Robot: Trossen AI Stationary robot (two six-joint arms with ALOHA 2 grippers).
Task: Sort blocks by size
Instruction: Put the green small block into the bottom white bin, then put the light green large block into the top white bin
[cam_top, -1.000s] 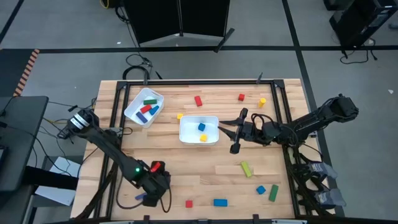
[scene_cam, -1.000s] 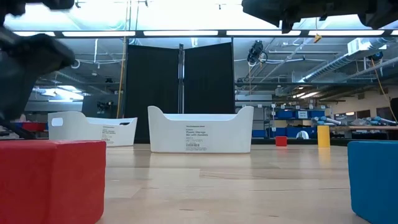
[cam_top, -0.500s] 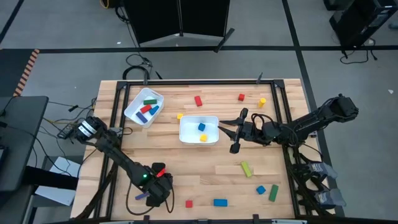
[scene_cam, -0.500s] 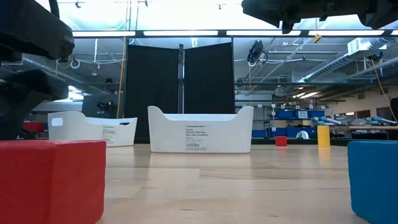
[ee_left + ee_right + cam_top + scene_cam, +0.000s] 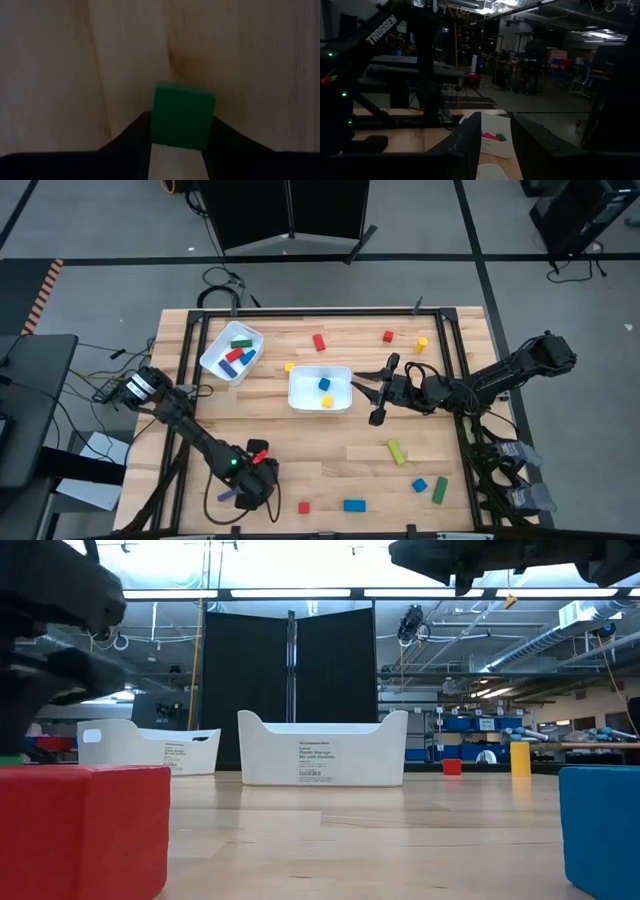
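My left gripper (image 5: pixel 250 480) stands near the table's front left, pointing down, and is shut on a small green block (image 5: pixel 182 116). In the high view the gripper hides that block. My right gripper (image 5: pixel 370 400) hangs just right of the middle white tray (image 5: pixel 320 402). Its fingers are apart with nothing between them (image 5: pixel 495 135). That tray holds a blue and a yellow cube. The far-left white tray (image 5: pixel 215 360) holds green, red and blue bars. Other blocks lie loose on the wood. My left gripper pinches the green block by two opposite sides (image 5: pixel 159 125) between its two fingers (image 5: pixel 132 137). The fingers come from above, pointing down. The block's top face is level; whether it rests on the wood or hangs just above it I cannot tell.
A purple block (image 5: pixel 228 495) lies just left of my left gripper. A red cube (image 5: pixel 303 507) and a blue bar (image 5: pixel 353 505) lie at the near edge. A light green bar (image 5: pixel 397 451), a blue cube (image 5: pixel 420 485) and a green bar (image 5: pixel 440 490) lie front right. Red and yellow pieces lie along the far side.
My left arm has come down a little, and its gripper has settled over the spot at the front left. My right arm has kept still.
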